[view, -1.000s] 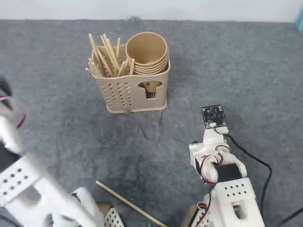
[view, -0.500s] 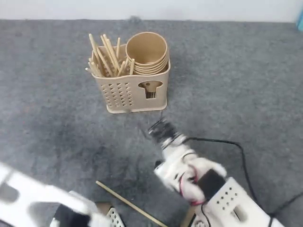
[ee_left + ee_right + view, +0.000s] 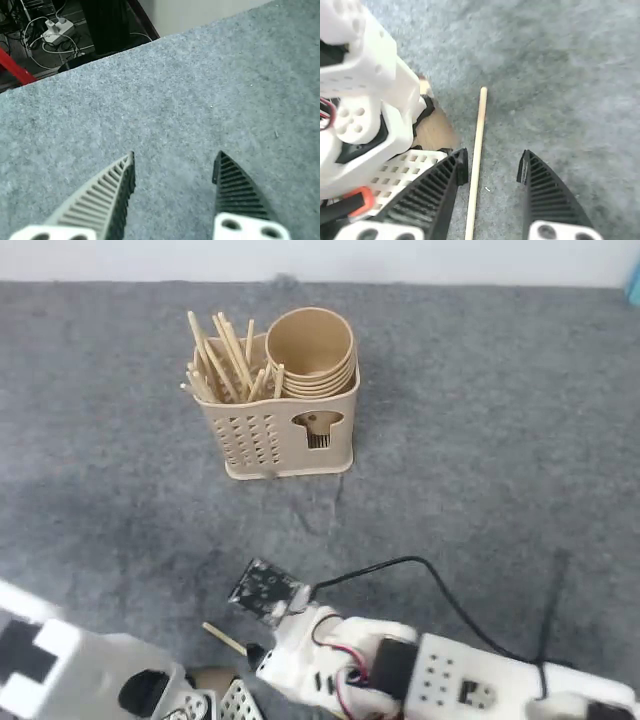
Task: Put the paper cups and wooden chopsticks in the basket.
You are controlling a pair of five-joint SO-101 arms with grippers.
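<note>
While the right hand (image 3: 492, 159) hangs with fingers apart, a loose chopstick (image 3: 476, 150) lies flat on the grey worktop (image 3: 560, 75) beneath the gap between them. It looks light, stiff and apt to roll, so a grip at mid-length should suit. The left arm (image 3: 365, 100) crowds close beside it. The left hand (image 3: 175, 160), also spread, holds nothing. The basket (image 3: 280, 435) stands well beyond.

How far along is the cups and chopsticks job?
Done: paper cups sit stacked in the basket beside a bundle of chopsticks. In hand: nothing; the right pincer hovers open over one loose chopstick on the carpet. Left: grasp it and put it in the basket.
</note>
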